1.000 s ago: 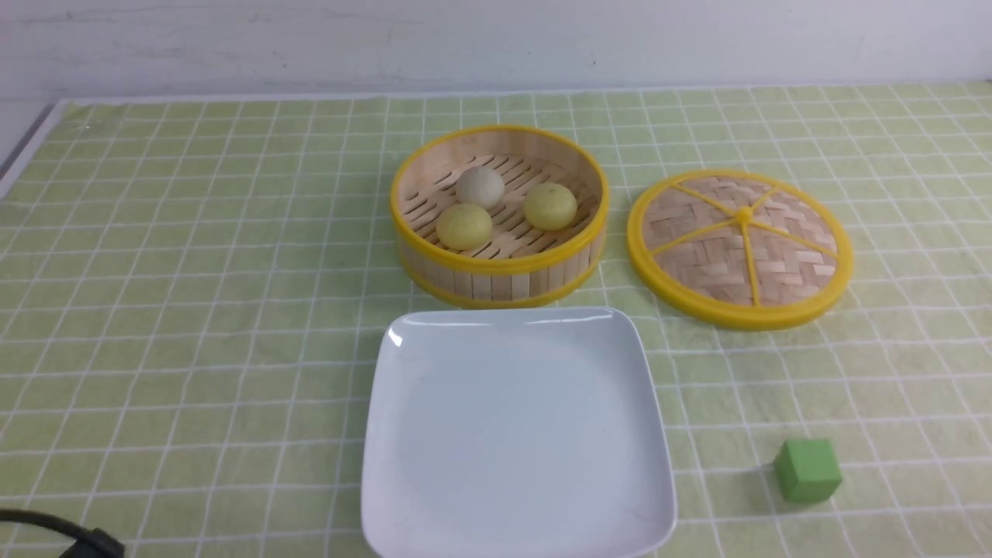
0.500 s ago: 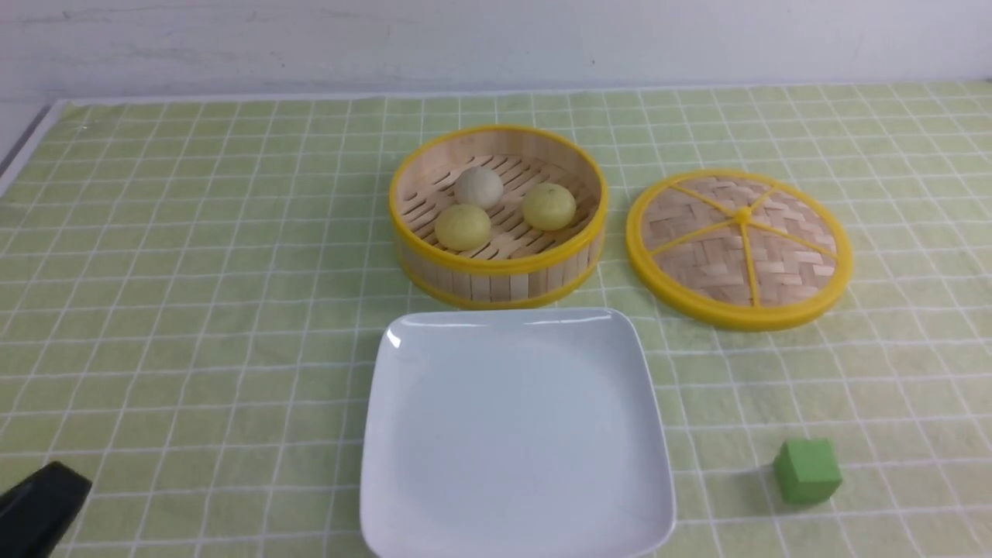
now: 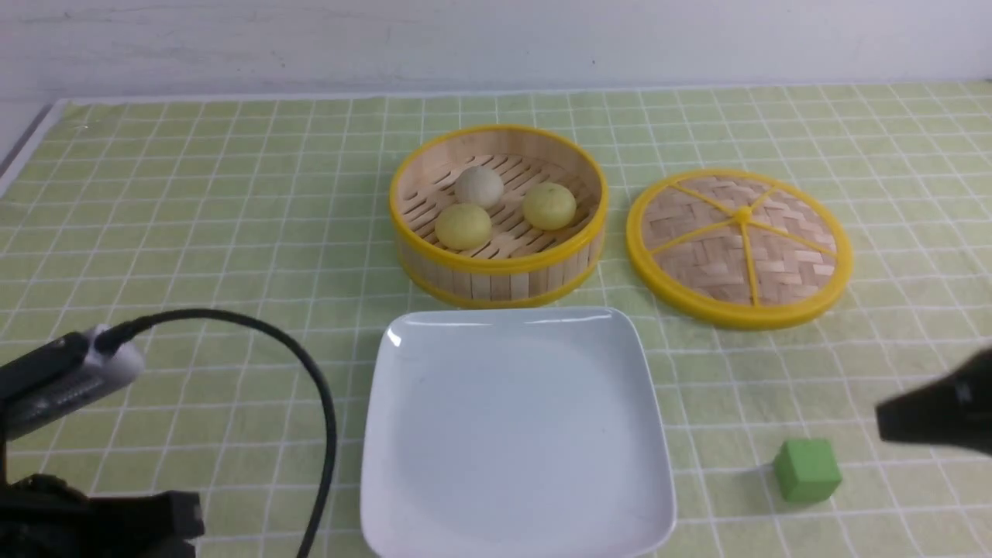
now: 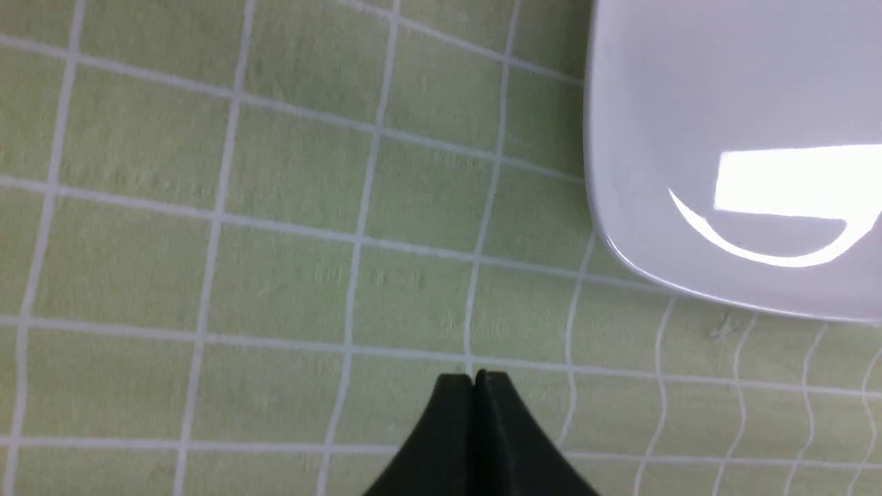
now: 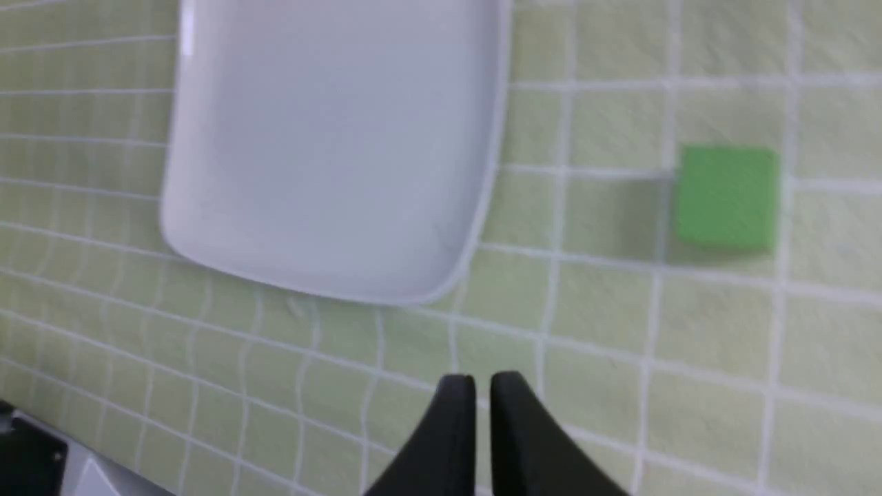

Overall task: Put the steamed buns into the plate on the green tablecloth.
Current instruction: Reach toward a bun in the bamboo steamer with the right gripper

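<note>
Nearest in, the left end effector (image 4: 475, 377) hangs with fingers pressed together over the green tablecloth (image 3: 194, 232), its tips out of the front view, past its bottom edge. The right end effector (image 5: 482, 379), closed to a thin slit, shows there only as a dark blur cut off at the right edge, near the green cube (image 3: 807, 470). Between them lies the plate (image 3: 515, 434), its near edge cropped. Beyond, three steamed buns (image 3: 463, 225) sit in the steamer basket (image 3: 496, 271), with the lid (image 3: 740, 248) to its right.

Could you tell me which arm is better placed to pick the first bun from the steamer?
Probably the left gripper: the nearest yellow bun sits left in the steamer, while the lid lies on the right gripper's side. The left is shut, the right slightly open.
</note>
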Controlling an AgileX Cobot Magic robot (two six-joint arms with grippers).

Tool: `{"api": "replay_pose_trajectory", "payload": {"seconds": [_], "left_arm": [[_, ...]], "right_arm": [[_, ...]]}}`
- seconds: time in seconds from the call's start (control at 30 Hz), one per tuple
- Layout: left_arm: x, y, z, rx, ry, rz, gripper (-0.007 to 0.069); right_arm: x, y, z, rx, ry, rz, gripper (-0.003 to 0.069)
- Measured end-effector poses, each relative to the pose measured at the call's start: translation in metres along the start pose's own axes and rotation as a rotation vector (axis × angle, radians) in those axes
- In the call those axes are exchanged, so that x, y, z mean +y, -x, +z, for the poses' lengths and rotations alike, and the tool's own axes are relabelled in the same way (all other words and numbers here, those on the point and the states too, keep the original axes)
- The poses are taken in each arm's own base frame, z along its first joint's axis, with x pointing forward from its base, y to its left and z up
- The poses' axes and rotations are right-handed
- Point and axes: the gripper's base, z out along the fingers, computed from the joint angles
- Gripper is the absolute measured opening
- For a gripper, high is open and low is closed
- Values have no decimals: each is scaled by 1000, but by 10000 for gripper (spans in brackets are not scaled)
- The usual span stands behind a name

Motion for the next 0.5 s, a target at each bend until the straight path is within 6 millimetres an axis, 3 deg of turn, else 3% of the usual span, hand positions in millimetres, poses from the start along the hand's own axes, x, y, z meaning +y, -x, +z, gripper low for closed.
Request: {"api": "replay_pose_trajectory", "payload": {"seconds": [0.03, 0.07, 0.13, 0.3, 0.37, 0.43, 0.47, 0.5], "left_arm": [[0, 3, 4, 10, 6, -2, 3], [0, 4, 5, 14, 8, -3, 3], [1, 5, 10, 38, 17, -7, 10], [2, 6, 13, 56, 23, -9, 26], [2, 6, 14, 58, 25, -9, 36], [2, 6, 14, 57, 28, -6, 39], [2, 6, 14, 57, 30, -4, 46], [3, 6, 14, 57, 31, -4, 48]], "right_arm": [[0, 22, 13, 11, 14, -31, 156], [2, 23, 12, 6, 18, -40, 163], [7, 52, 32, 23, 19, -97, 253], [30, 90, 68, 52, 7, -235, 324], [44, 113, 99, 60, -17, -300, 349], [48, 124, 114, 60, -34, -318, 355], [53, 138, 140, 55, -62, -332, 363], [55, 142, 142, 43, -62, -331, 364]]}}
